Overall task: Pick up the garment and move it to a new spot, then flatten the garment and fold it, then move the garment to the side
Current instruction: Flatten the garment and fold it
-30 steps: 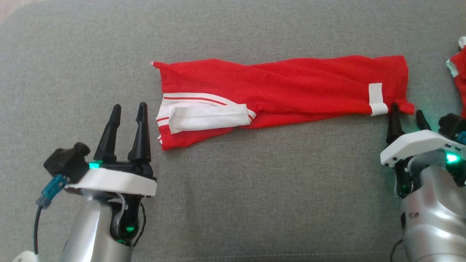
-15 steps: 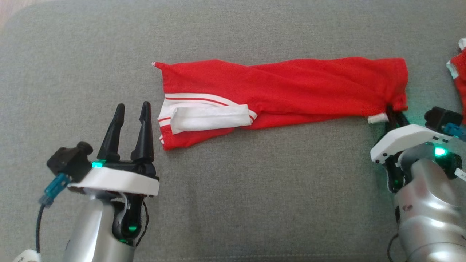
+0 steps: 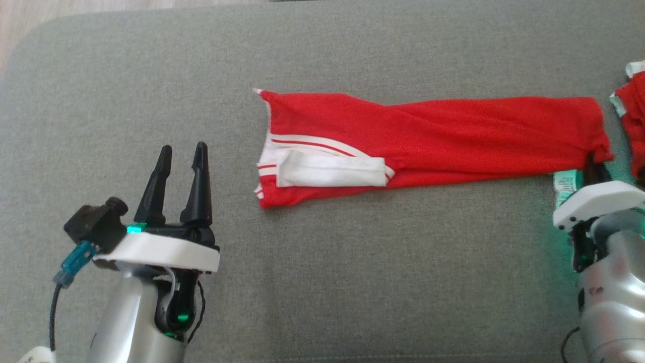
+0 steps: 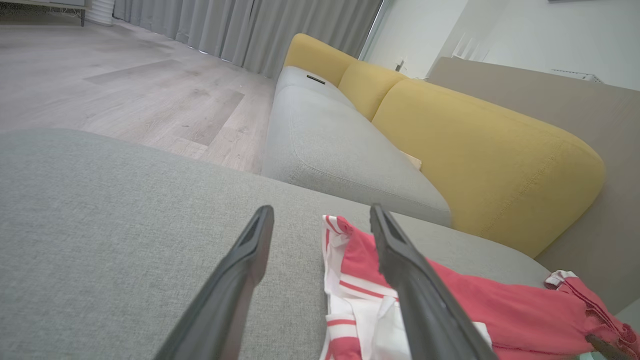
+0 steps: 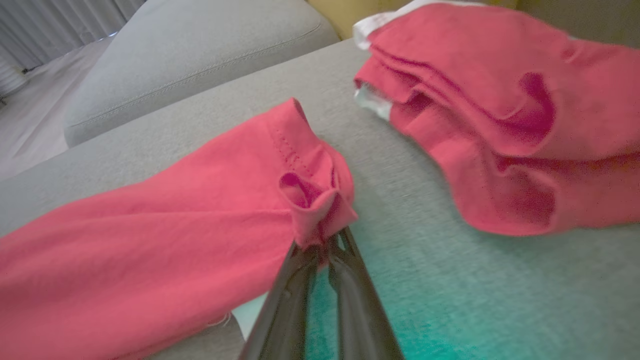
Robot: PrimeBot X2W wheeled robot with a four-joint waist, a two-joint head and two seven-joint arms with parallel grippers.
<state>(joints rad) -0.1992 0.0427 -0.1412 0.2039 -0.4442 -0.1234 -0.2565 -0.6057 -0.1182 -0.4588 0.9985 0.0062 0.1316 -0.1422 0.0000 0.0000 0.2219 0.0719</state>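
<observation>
My right gripper (image 5: 324,246) is pinched together on the garment (image 3: 428,133). In the right wrist view its two dark fingers meet on a bunched corner of the red hem, and the cloth puckers into a small fold just above the tips. From the head view that grip sits at the garment's near right corner, close to the right edge of the grey cushion (image 3: 352,282). A small white label (image 3: 565,182) shows just beside the fingers, tinted green by the wrist light.

The garment lies as a long red strip running left to right, from the middle of the cushion out toward its right edge, with shallow creases along its length. Its white-striped end (image 3: 327,169) points left, and a white panel is folded over on its near side.

My left gripper (image 3: 183,147) stands over bare cushion toward the near left corner, fingers apart and holding nothing, near that striped end but not touching it. In the left wrist view the striped end shows beyond and between the two fingers.

A second red cloth (image 3: 630,121) lies crumpled at the cushion's right edge, just past the garment's right end and apart from it. Beyond the cushion's far edge I see a sofa (image 4: 480,150) with a grey seat and yellow back, and a wooden floor (image 4: 125,85).
</observation>
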